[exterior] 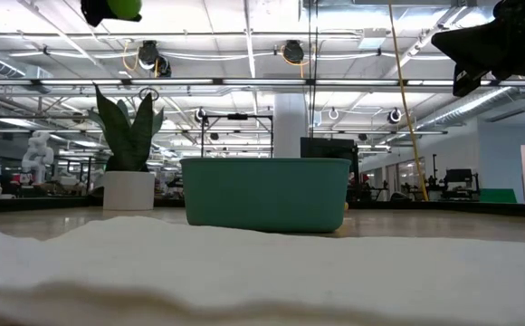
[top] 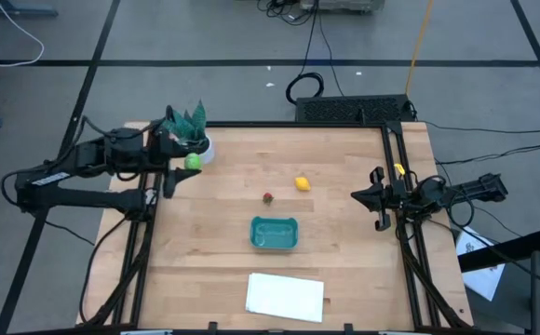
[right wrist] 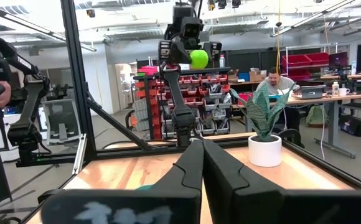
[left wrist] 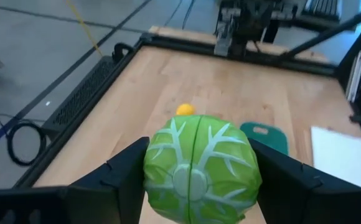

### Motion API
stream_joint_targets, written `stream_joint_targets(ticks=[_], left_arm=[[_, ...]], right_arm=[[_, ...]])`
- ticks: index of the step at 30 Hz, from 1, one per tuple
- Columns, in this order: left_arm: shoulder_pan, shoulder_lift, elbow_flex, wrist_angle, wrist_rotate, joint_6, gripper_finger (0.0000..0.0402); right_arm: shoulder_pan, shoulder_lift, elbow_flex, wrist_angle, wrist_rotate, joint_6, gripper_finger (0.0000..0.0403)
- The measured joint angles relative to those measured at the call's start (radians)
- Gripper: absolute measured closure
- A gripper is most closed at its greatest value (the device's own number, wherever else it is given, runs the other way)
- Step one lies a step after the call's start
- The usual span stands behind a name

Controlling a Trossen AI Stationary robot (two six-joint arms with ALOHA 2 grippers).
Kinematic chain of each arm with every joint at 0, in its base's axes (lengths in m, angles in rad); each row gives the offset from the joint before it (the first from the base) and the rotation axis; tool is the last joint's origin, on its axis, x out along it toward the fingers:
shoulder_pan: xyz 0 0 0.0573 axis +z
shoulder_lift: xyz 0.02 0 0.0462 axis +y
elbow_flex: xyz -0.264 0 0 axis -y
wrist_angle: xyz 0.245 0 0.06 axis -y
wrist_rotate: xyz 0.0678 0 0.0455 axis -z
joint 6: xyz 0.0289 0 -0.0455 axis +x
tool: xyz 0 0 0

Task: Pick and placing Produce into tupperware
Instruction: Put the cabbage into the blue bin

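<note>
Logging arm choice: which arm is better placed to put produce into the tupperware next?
Left. Its gripper already holds the green cabbage aloft; the right gripper waits shut and empty, right of the tupperware.

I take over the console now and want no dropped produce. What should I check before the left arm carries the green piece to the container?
1. Left pincer shut on the green piece, fingers on both sides: ok.
2. Piece lifted off the table: ok.
3. Teal container open and empty: ok.
4. Red piece and yellow piece lie clear of the container: ok.
5. Right pincer shut, waiting at the right edge: ok.
6. Potted plant close beside the left pincer: cannot tell the clearance.
</note>
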State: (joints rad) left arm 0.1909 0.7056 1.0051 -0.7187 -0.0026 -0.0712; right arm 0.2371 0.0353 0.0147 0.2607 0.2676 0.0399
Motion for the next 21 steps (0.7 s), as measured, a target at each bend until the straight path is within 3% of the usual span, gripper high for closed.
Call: stream_joint_targets(ticks=[5, 21], left_arm=[[-0.001, -0.012, -0.059, 0.102, 0.001, -0.062, 0.0165], [-0.018, -0.028, -0.135, 0.183, 0.0, -0.072, 0.0165]], right_arm=[[0.0, 0.0, 0.0, 0.0, 0.0, 0.001, 0.0403], [0.0, 0.0, 0.0, -0.004, 0.0, 0.002, 0.0403]])
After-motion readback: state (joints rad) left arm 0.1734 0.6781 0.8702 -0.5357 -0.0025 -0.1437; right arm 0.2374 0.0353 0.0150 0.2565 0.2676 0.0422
